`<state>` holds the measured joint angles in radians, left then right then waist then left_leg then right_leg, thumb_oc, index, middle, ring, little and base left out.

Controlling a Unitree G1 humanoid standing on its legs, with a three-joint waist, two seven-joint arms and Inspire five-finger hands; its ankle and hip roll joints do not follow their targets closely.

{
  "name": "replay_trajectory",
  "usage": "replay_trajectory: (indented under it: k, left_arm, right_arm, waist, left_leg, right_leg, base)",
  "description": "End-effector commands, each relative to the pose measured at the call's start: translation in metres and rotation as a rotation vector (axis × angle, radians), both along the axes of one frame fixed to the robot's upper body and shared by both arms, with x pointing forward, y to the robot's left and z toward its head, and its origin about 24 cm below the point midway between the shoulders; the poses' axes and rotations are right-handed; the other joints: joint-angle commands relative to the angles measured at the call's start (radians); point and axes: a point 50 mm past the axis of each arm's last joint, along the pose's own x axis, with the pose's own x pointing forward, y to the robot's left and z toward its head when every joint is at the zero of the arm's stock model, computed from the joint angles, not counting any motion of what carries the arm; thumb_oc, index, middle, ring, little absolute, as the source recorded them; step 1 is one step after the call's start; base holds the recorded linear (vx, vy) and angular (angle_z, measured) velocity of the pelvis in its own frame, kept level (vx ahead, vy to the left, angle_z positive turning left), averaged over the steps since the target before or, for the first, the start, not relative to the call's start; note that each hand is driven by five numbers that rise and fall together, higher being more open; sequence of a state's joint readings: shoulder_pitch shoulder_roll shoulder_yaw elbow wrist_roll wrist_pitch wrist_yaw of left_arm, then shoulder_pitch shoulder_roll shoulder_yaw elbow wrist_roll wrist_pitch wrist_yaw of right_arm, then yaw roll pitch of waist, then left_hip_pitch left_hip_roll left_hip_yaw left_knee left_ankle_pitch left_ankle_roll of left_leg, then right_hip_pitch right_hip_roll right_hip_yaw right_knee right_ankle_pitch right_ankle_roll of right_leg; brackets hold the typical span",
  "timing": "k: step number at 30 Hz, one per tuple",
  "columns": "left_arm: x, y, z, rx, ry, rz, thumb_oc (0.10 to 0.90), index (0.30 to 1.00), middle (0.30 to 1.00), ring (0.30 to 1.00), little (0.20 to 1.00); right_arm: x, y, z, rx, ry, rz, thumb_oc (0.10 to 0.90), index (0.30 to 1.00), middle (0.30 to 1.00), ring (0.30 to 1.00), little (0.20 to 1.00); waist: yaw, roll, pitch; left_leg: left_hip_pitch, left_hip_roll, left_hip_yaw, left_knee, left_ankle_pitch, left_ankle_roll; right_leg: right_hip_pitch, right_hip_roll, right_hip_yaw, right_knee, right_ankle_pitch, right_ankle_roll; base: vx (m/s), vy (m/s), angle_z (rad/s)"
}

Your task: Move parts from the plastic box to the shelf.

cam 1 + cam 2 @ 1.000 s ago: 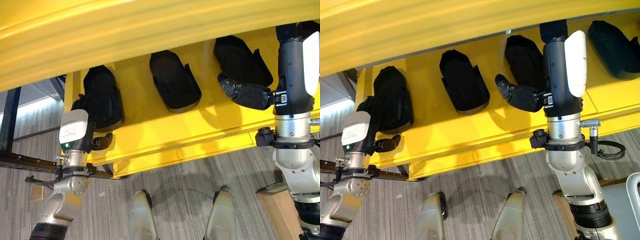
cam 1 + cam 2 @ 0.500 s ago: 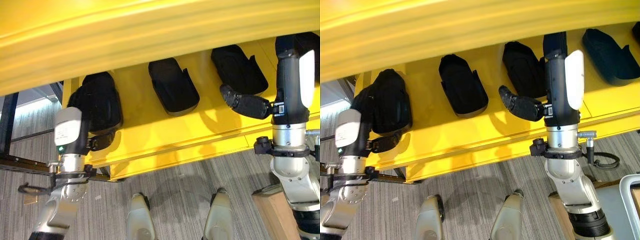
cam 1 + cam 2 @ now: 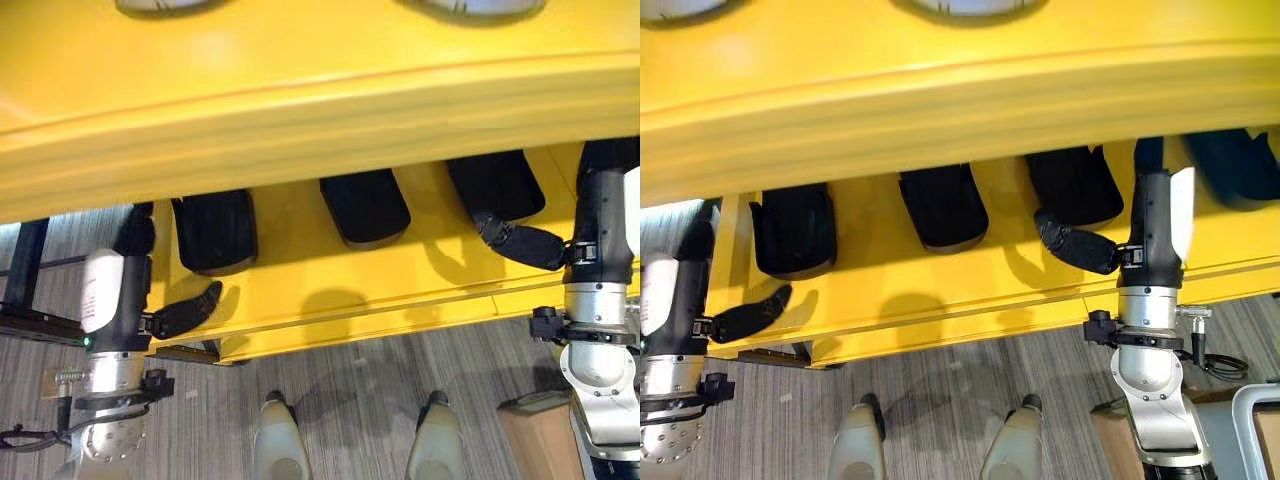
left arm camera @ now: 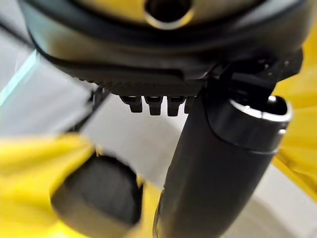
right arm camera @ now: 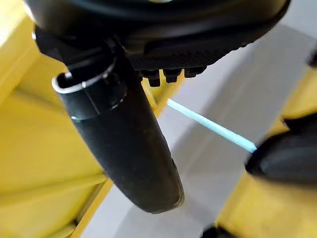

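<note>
Three black parts lie side by side on the yellow shelf (image 3: pixel 330 285): a left one (image 3: pixel 215 232), a middle one (image 3: pixel 366 207) and a right one (image 3: pixel 497 185). A further part (image 3: pixel 1230 165) lies beyond them at the right. My left hand (image 3: pixel 135 235) stands just outside the shelf's left end, beside the left part, open, with its thumb (image 3: pixel 185 310) pointing at the shelf's front lip. My right hand (image 3: pixel 520 242) is open in front of the right part, thumb stretched out; its fingers run up under the upper board. Both wrist views show a straight thumb (image 4: pixel 218 168) (image 5: pixel 129 144) and nothing held.
The upper yellow shelf board (image 3: pixel 300 110) overhangs the parts and hides their far ends. A black metal frame (image 3: pixel 30 290) stands left of the shelf. A wooden block (image 3: pixel 540 440) and a grey box rim (image 3: pixel 1260 400) sit on the carpet at the lower right.
The camera has shifted, so the upper board now covers more of the shelf. My left hand has risen beside the left part; the right arm has pulled back slightly.
</note>
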<state>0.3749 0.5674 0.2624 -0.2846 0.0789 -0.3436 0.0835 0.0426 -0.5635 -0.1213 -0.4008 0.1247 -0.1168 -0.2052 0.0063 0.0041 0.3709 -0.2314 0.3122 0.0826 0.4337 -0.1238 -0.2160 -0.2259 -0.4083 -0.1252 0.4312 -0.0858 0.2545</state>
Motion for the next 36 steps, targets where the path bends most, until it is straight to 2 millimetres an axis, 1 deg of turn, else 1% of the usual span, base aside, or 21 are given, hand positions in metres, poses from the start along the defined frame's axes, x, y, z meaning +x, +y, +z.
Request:
replay_trajectory:
  k: [1, 2, 3, 5, 6, 7, 8, 9, 10, 11, 13, 14, 16, 19, 22, 24, 27, 29, 32, 34, 36]
  left_arm:
    - [0.0, -0.006, 0.024, -0.223, 0.051, -0.295, 0.9, 1.0, 1.0, 1.0, 1.0]
    - [0.0, -0.007, 0.022, -0.26, 0.077, -0.329, 0.9, 1.0, 1.0, 1.0, 1.0]
    - [-0.001, -0.01, 0.017, -0.329, 0.128, -0.409, 0.9, 1.0, 1.0, 1.0, 1.0]
    - [-0.002, -0.016, 0.007, -0.508, 0.216, -0.551, 0.9, 1.0, 1.0, 1.0, 1.0]
    - [-0.002, -0.021, -0.001, -0.614, 0.29, -0.626, 0.9, 1.0, 1.0, 1.0, 1.0]
    - [-0.001, -0.027, -0.007, -0.663, 0.352, -0.699, 0.9, 1.0, 1.0, 1.0, 1.0]
    - [-0.001, -0.027, -0.007, -0.664, 0.352, -0.7, 0.9, 1.0, 1.0, 1.0, 1.0]
    - [-0.001, -0.036, -0.012, -0.683, 0.409, -0.812, 0.9, 1.0, 1.0, 1.0, 1.0]
    - [-0.001, -0.04, -0.011, -0.674, 0.404, -0.872, 0.9, 1.0, 1.0, 1.0, 1.0]
    - [-0.001, -0.043, -0.013, -0.706, 0.424, -0.913, 0.9, 1.0, 1.0, 1.0, 1.0]
    - [0.002, -0.051, -0.019, -0.852, 0.468, -1.014, 0.9, 1.0, 1.0, 1.0, 1.0]
    - [0.002, -0.052, -0.019, -0.856, 0.471, -1.017, 0.9, 1.0, 1.0, 1.0, 1.0]
    - [0.004, -0.052, -0.024, -0.798, 0.479, -1.014, 0.9, 1.0, 1.0, 1.0, 1.0]
    - [0.004, -0.051, -0.029, -0.801, 0.509, -1.019, 0.9, 1.0, 1.0, 1.0, 1.0]
    - [0.003, -0.049, -0.037, -0.823, 0.561, -1.03, 0.9, 1.0, 1.0, 1.0, 1.0]
    - [0.003, -0.049, -0.039, -0.803, 0.573, -1.034, 0.9, 1.0, 1.0, 1.0, 1.0]
    - [-0.001, -0.047, -0.046, -0.753, 0.659, -1.054, 0.9, 1.0, 1.0, 1.0, 1.0]
    - [-0.004, -0.044, -0.05, -0.752, 0.702, -1.049, 0.9, 1.0, 1.0, 1.0, 1.0]
    - [-0.007, -0.042, -0.053, -0.759, 0.739, -1.05, 0.9, 1.0, 1.0, 1.0, 1.0]
    - [-0.008, -0.04, -0.053, -0.762, 0.732, -1.036, 0.9, 1.0, 1.0, 1.0, 1.0]
    - [-0.008, -0.038, -0.053, -0.768, 0.731, -1.037, 0.9, 1.0, 1.0, 1.0, 1.0]
  right_arm:
    - [-0.004, 0.0, 0.018, 0.049, -0.022, 0.13, 0.9, 1.0, 1.0, 1.0, 1.0]
    - [-0.003, -0.002, 0.014, 0.062, 0.006, 0.144, 0.9, 1.0, 1.0, 1.0, 1.0]
    - [-0.002, -0.005, 0.008, 0.085, 0.059, 0.169, 0.9, 1.0, 1.0, 1.0, 1.0]
    - [-0.003, -0.01, -0.006, 0.077, 0.144, 0.19, 0.9, 1.0, 1.0, 1.0, 1.0]
    - [-0.002, -0.011, -0.014, 0.069, 0.206, 0.218, 0.9, 1.0, 1.0, 1.0, 1.0]
    - [-0.001, -0.011, -0.019, 0.071, 0.238, 0.24, 0.9, 1.0, 1.0, 1.0, 1.0]
    - [-0.001, -0.011, -0.018, 0.071, 0.237, 0.24, 0.9, 1.0, 1.0, 1.0, 1.0]
    - [0.001, -0.01, -0.026, 0.06, 0.293, 0.279, 0.9, 1.0, 1.0, 1.0, 1.0]
    - [0.003, -0.009, -0.031, 0.043, 0.331, 0.303, 0.9, 1.0, 1.0, 1.0, 1.0]
    - [0.006, -0.01, -0.033, 0.04, 0.356, 0.317, 0.9, 1.0, 1.0, 1.0, 1.0]
    - [0.011, -0.011, -0.037, 0.037, 0.42, 0.368, 0.9, 1.0, 1.0, 1.0, 1.0]
    - [0.011, -0.011, -0.037, 0.037, 0.423, 0.371, 0.9, 1.0, 1.0, 1.0, 1.0]
    - [0.011, -0.01, -0.045, 0.039, 0.496, 0.431, 0.9, 1.0, 1.0, 1.0, 1.0]
    - [0.009, -0.011, -0.05, 0.045, 0.552, 0.488, 0.9, 1.0, 1.0, 1.0, 1.0]
    - [0.008, -0.009, -0.06, 0.065, 0.616, 0.538, 0.9, 1.0, 1.0, 1.0, 1.0]
    - [0.008, -0.006, -0.063, 0.063, 0.643, 0.571, 0.9, 1.0, 1.0, 1.0, 1.0]
    - [0.006, -0.001, -0.072, 0.053, 0.719, 0.643, 0.9, 1.0, 1.0, 1.0, 1.0]
    - [0.005, -0.001, -0.079, 0.055, 0.769, 0.647, 0.9, 1.0, 1.0, 1.0, 1.0]
    - [0.007, -0.009, -0.091, 0.114, 0.816, 0.602, 0.9, 1.0, 1.0, 1.0, 1.0]
    - [0.008, -0.013, -0.097, 0.113, 0.849, 0.604, 0.9, 1.0, 1.0, 1.0, 1.0]
    - [0.004, -0.014, -0.102, 0.107, 0.875, 0.609, 0.9, 1.0, 1.0, 1.0, 1.0]
  waist:
    - [-0.001, -0.009, -0.099]
    - [-0.002, -0.009, -0.102]
    - [-0.004, -0.009, -0.109]
    - [-0.01, -0.011, -0.126]
    - [-0.012, -0.012, -0.137]
    - [-0.014, -0.011, -0.141]
    - [-0.013, -0.012, -0.142]
    - [-0.017, -0.015, -0.151]
    - [-0.017, -0.017, -0.157]
    - [-0.018, -0.019, -0.16]
    - [-0.022, -0.022, -0.17]
    - [-0.023, -0.022, -0.17]
    - [-0.027, -0.03, -0.18]
    - [-0.027, -0.035, -0.186]
    - [-0.023, -0.038, -0.191]
    - [-0.022, -0.038, -0.191]
    - [-0.016, -0.037, -0.192]
    - [-0.012, -0.037, -0.192]
    - [-0.008, -0.038, -0.191]
    - [-0.004, -0.039, -0.19]
    - [0.0, -0.04, -0.191]
  left_leg:
    - [0.195, 0.107, 0.154, -0.178, 0.015, 0.032]
    - [0.201, 0.108, 0.158, -0.188, 0.02, 0.03]
    - [0.212, 0.109, 0.165, -0.205, 0.03, 0.026]
    - [0.232, 0.115, 0.181, -0.23, 0.043, 0.017]
    - [0.245, 0.119, 0.195, -0.247, 0.051, 0.013]
    - [0.259, 0.124, 0.204, -0.26, 0.053, 0.009]
    - [0.259, 0.122, 0.205, -0.263, 0.057, 0.01]
    - [0.266, 0.127, 0.216, -0.274, 0.063, 0.005]
    - [0.27, 0.132, 0.223, -0.28, 0.071, 0.001]
    - [0.271, 0.135, 0.229, -0.282, 0.076, -0.002]
    - [0.281, 0.136, 0.238, -0.288, 0.083, -0.001]
    - [0.282, 0.135, 0.238, -0.289, 0.083, 0.0]
    - [0.288, 0.127, 0.242, -0.29, 0.082, 0.006]
    - [0.293, 0.121, 0.244, -0.293, 0.085, 0.012]
    - [0.291, 0.117, 0.24, -0.287, 0.087, 0.014]
    - [0.293, 0.117, 0.24, -0.286, 0.087, 0.014]
    - [0.291, 0.118, 0.235, -0.279, 0.088, 0.014]
    - [0.289, 0.117, 0.231, -0.271, 0.088, 0.014]
    - [0.295, 0.115, 0.23, -0.265, 0.087, 0.016]
    - [0.297, 0.115, 0.231, -0.263, 0.089, 0.016]
    - [0.296, 0.113, 0.228, -0.264, 0.089, 0.018]
  right_leg:
    - [0.062, -0.053, -0.061, -0.173, 0.093, 0.007]
    - [0.066, -0.053, -0.065, -0.189, 0.104, 0.007]
    - [0.076, -0.053, -0.073, -0.219, 0.126, 0.007]
    - [0.096, -0.053, -0.091, -0.276, 0.168, 0.007]
    - [0.109, -0.052, -0.101, -0.307, 0.19, 0.007]
    - [0.12, -0.05, -0.109, -0.324, 0.196, 0.007]
    - [0.119, -0.05, -0.109, -0.328, 0.201, 0.007]
    - [0.124, -0.049, -0.115, -0.343, 0.21, 0.007]
    - [0.131, -0.048, -0.122, -0.353, 0.216, 0.007]
    - [0.138, -0.046, -0.127, -0.358, 0.219, 0.007]
    - [0.16, -0.044, -0.136, -0.366, 0.217, 0.007]
    - [0.162, -0.044, -0.137, -0.367, 0.217, 0.007]
    - [0.182, -0.043, -0.138, -0.376, 0.218, 0.007]
    - [0.206, -0.043, -0.143, -0.384, 0.216, 0.007]
    - [0.226, -0.041, -0.149, -0.387, 0.209, 0.007]
    - [0.232, -0.041, -0.152, -0.389, 0.208, 0.007]
    - [0.244, -0.041, -0.158, -0.387, 0.203, 0.007]
    - [0.252, -0.039, -0.164, -0.383, 0.198, 0.007]
    - [0.266, -0.04, -0.171, -0.383, 0.196, 0.007]
    - [0.272, -0.039, -0.175, -0.387, 0.197, 0.007]
    - [0.275, -0.038, -0.179, -0.387, 0.197, 0.007]
  base:
    - [-0.03, 0.05, 0.01]
    - [-0.03, 0.049, -0.05]
    - [-0.03, 0.044, -0.07]
    - [-0.02, 0.045, -0.1]
    - [0.0, 0.028, -0.11]
    - [-0.01, 0.017, -0.11]
    - [-0.01, 0.004, -0.09]
    - [-0.02, 0.001, -0.09]
    - [-0.02, 0.004, -0.11]
    - [-0.01, 0.012, -0.09]
    - [0.01, 0.032, -0.03]
    - [0.02, 0.033, 0.05]
    - [0.0, 0.0, 0.0]
    - [0.03, 0.02, -0.05]
    - [0.01, 0.006, -0.01]
    - [0.01, 0.007, 0.02]
    - [0.0, 0.0, 0.0]
    - [0.04, 0.03, 0.03]
    - [0.04, 0.02, 0.05]
    - [0.04, 0.01, 0.02]
    - [0.04, -0.001, -0.01]
